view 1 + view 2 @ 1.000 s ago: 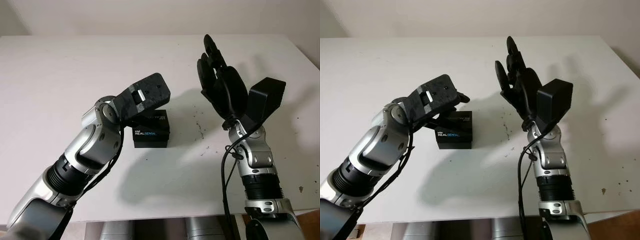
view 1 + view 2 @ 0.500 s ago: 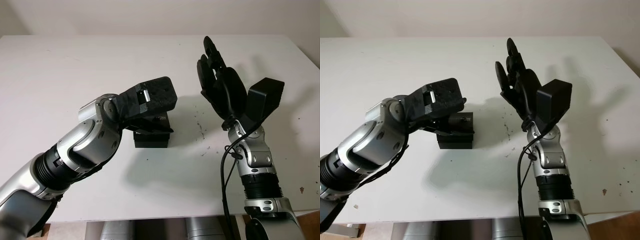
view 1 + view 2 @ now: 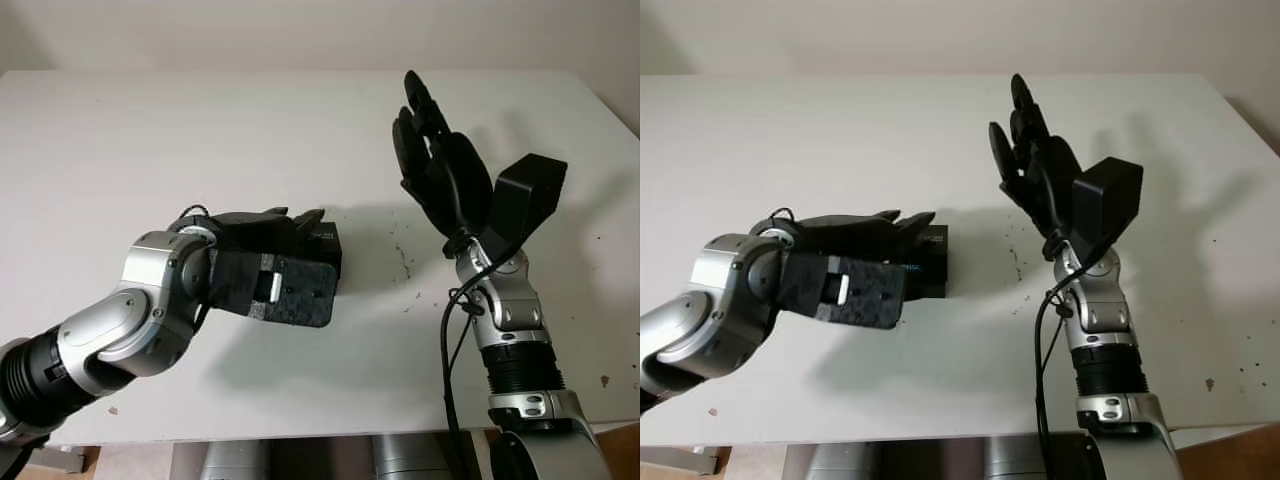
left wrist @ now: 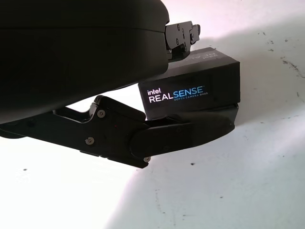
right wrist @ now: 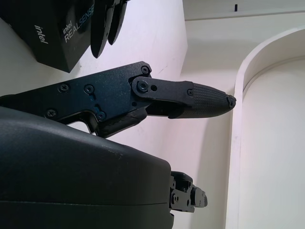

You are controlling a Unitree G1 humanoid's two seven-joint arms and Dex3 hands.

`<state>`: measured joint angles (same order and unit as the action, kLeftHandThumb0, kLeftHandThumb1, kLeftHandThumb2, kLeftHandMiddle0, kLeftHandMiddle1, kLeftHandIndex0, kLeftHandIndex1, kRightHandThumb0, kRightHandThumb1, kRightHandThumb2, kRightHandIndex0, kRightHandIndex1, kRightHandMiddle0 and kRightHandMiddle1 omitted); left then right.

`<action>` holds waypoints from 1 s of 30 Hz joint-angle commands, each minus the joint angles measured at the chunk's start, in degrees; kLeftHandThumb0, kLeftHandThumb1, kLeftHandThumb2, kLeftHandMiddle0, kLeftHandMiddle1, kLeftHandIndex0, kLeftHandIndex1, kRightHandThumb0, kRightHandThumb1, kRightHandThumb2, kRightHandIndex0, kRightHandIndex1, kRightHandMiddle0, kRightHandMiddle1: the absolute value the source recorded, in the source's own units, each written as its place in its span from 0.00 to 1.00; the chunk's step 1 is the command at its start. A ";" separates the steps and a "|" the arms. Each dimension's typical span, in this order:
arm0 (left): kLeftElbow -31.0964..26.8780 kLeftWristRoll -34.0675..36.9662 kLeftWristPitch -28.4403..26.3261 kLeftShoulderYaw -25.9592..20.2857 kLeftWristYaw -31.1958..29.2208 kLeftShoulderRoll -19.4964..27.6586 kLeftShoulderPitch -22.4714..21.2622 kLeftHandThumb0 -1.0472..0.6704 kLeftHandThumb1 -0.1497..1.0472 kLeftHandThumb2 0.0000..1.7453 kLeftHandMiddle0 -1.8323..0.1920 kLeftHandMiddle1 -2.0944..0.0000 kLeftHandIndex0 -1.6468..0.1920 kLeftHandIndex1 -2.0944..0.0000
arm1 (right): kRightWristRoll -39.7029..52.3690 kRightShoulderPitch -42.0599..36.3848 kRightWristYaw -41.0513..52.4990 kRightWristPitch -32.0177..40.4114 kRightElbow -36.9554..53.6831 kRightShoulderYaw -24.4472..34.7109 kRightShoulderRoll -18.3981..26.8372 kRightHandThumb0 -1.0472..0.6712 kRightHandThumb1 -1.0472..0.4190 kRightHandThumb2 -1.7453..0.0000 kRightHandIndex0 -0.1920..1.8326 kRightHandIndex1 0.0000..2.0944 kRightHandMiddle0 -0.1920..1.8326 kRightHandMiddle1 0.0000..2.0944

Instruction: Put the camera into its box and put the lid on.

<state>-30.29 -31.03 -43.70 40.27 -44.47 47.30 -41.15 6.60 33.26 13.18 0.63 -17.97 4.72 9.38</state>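
The black box (image 4: 190, 88) (Intel RealSense label on its near side) sits on the white table (image 3: 150, 130), roughly mid-table, a bit left of center. I read it as closed w/ the lid on, though I can't see inside, so whether the camera is in there I can't tell. No loose camera or separate lid anywhere on the table that I can make out.

My left hand (image 3: 265, 235) is down at the box, coming in from the left. From the left wrist view, 1 finger (image 4: 190, 131) runs along the base of the labelled near side and another sits at the box's top far edge, so the box lies between the digits, w/ its long axis pointing the same way as they do. I'd call it placed around the box, but firm contact on both sides isn't clear, so grasp vs. just bracketing: can't tell.

My right hand (image 3: 440, 165) is up in the air, well right of the box, released and holding nothing.

Left hand is plainly nearer, so any next move on the box falls to it, approx. a squeeze across the short width.
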 commanded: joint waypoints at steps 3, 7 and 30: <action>-3.92 -4.46 4.17 -2.62 -1.71 1.56 4.71 0.16 1.00 0.36 1.00 1.00 1.00 1.00 | -0.02 1.14 0.11 -0.93 -0.03 0.18 0.41 0.18 0.00 0.72 0.01 0.03 0.04 0.03; -5.06 -7.59 5.82 -4.81 -4.56 1.07 8.54 0.14 1.00 0.39 1.00 1.00 1.00 1.00 | -0.03 1.06 0.23 -0.76 0.26 0.17 0.57 0.18 0.00 0.72 0.02 0.03 0.04 0.03; -9.74 -12.64 7.40 -13.48 -15.03 -4.48 20.14 0.15 1.00 0.38 1.00 1.00 1.00 1.00 | 0.00 0.95 0.15 0.90 1.65 0.36 1.13 0.17 0.00 0.72 0.02 0.03 0.05 0.03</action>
<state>-37.83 -44.13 -35.86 26.20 -57.19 43.19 -23.26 6.52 33.58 13.30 1.40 -17.76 4.83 9.79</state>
